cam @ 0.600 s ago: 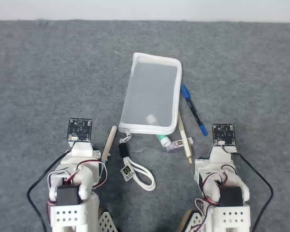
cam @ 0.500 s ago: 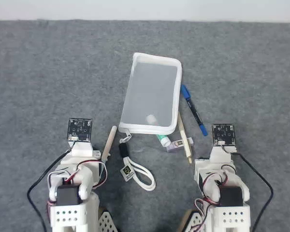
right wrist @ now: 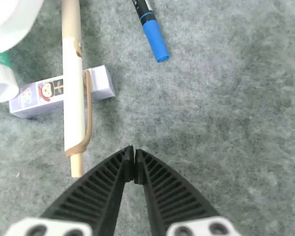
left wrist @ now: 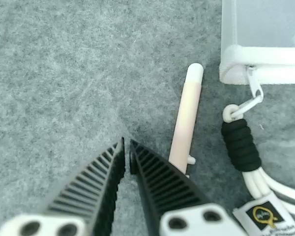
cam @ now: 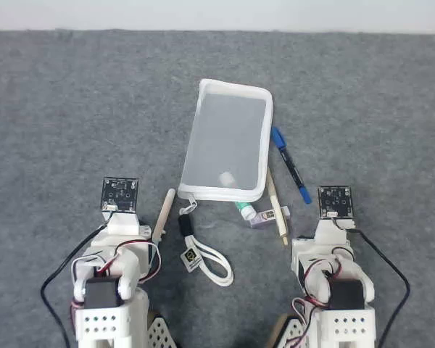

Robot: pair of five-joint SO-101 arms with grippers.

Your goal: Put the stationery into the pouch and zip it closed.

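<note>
pouch point(left wrist: 271, 64) cropped at edge, blue pen point(right wrist: 151, 34) cropped

A grey, felt-like mat point(cam: 72, 109) lies under everything, meeting a pale strip point(cam: 217, 14) along the far edge.

Pouch point(cam: 228, 148) on the counter point(cam: 72, 109), ahead of both claws and between them

Just right of the left claw point(left wrist: 127, 150) lies a stick pen point(left wrist: 186, 123). Right of that, a strap point(cam: 206, 257) trails back from the pouch's near corner. Just left of the right claw point(right wrist: 134, 155), a clip pen point(right wrist: 73, 83) lies across an eraser box point(right wrist: 101, 83), with a tube point(cam: 243, 210) further left at the pouch's near edge. Ahead of the right claw, a marker point(cam: 290, 165) lies beside the pouch's right edge.
</note>
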